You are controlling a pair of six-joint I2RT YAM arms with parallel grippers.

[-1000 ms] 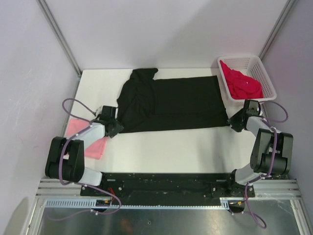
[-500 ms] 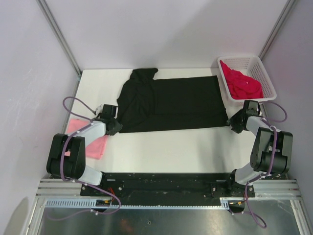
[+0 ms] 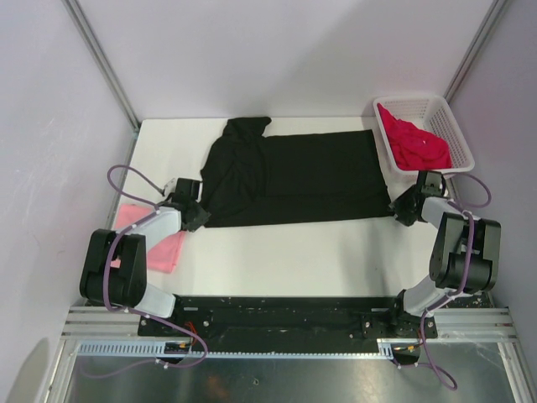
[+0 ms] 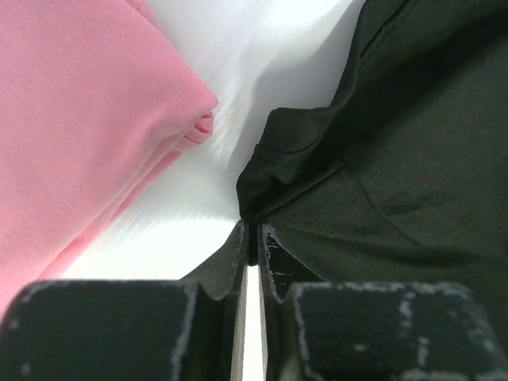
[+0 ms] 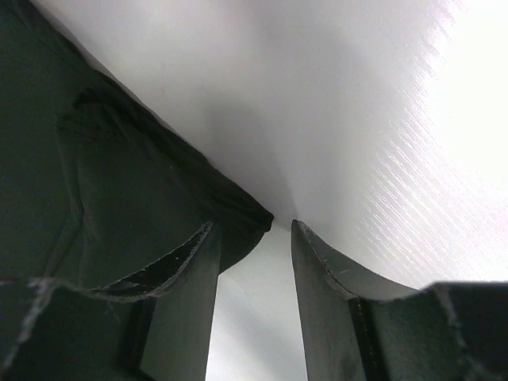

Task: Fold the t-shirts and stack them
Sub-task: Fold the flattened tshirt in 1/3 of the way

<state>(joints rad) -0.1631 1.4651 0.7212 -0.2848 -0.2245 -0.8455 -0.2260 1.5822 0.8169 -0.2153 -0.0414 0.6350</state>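
Note:
The black t-shirt point(image 3: 294, 176) lies spread across the middle of the white table point(image 3: 285, 260). My left gripper point(image 3: 200, 220) is at its near left corner. In the left wrist view that gripper point(image 4: 254, 232) is shut on a pinch of the black t-shirt point(image 4: 397, 159). My right gripper point(image 3: 397, 210) is at the near right corner. In the right wrist view it point(image 5: 254, 230) is open, with the corner of the black t-shirt point(image 5: 119, 182) just at its fingertips. The pink t-shirt point(image 3: 159, 243) lies folded at the left edge. The red t-shirt point(image 3: 415, 144) sits in the basket.
The white lattice basket point(image 3: 450, 117) stands at the back right corner. The pink t-shirt point(image 4: 79, 119) lies close to the left of my left gripper. Metal frame posts stand at both back corners, and the arm bases sit on the near rail.
The left forearm has swung slightly inward. The right wrist has edged a little toward the shirt's corner. The black t-shirt has not visibly moved.

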